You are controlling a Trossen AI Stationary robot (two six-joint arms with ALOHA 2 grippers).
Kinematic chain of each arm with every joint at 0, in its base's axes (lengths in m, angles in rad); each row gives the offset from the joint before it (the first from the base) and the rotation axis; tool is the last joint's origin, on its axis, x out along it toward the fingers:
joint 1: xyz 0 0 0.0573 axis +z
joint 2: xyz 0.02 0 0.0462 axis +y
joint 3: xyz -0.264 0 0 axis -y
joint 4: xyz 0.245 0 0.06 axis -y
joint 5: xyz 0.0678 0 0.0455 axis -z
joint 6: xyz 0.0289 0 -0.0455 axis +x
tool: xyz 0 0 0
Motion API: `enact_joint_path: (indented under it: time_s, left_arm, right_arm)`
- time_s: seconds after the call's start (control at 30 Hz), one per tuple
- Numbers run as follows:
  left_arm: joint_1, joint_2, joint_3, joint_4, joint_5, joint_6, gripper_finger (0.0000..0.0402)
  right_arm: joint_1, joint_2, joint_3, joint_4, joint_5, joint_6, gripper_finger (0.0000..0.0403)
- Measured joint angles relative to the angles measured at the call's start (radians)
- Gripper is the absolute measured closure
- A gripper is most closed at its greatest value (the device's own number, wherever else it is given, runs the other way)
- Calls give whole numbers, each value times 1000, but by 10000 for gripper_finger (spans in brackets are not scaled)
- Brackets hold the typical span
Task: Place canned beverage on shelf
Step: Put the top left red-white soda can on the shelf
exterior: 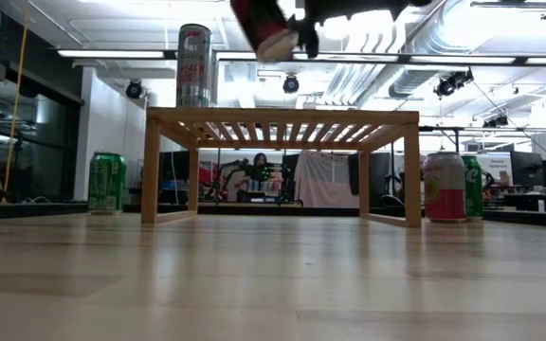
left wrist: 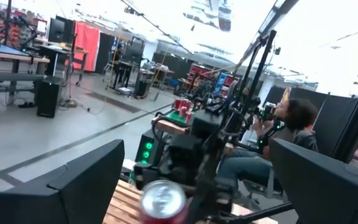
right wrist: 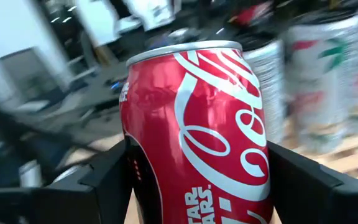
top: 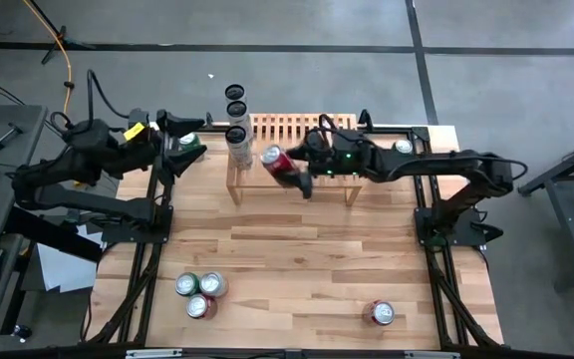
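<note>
A red cola can [right wrist: 197,124] is between the fingers of my right gripper [right wrist: 197,205], which is shut on it. In the high view this can [top: 279,165] hangs over the near left part of the light-wood slatted shelf [top: 302,128]. In the low view it [exterior: 268,28] is well above the shelf's top [exterior: 282,118]. Tall silver cans [top: 237,120] stand at the shelf's left end. My left gripper [top: 182,140] waits open at the table's far left, holding nothing. My right gripper pinches the can's side wall [right wrist: 138,174] between its two fingers, one on each side of the lower body. The fingers reach in roughly level from the table's right. The can is lifted clear above the shelf and tilted, its silver top [top: 270,155] toward the left.
Three cans [top: 200,292] stand together at the near left, and one red can [top: 380,313] at the near right. A green can [exterior: 107,182] stands left of the shelf; a pink-and-white can [exterior: 445,187] and a green one [exterior: 472,187] stand to its right. A person [left wrist: 291,124] sits beyond the table.
</note>
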Motion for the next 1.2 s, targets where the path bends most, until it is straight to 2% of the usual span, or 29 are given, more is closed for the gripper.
enact_joint_path:
  time_s: [0.13,0.5,0.7,0.87,1.07,1.2]
  left_arm:
    - [0,5,-6,27,0,-1,9]
    - [-1,5,-5,129,0,-21,9]
    - [-1,5,-4,148,0,-23,9]
    - [-1,5,-4,147,0,-28,9]
    - [-1,6,-4,148,-32,-28,9]
    - [0,6,-4,148,-54,-28,9]
  right_arm:
    - [-5,84,0,136,56,-8,117]
    - [-75,259,-1,445,66,8,117]
    - [-93,291,-8,512,66,10,117]
    - [-108,298,-80,554,72,19,117]
    - [-129,298,-204,823,89,93,117]
    - [-131,298,-220,861,96,108,117]
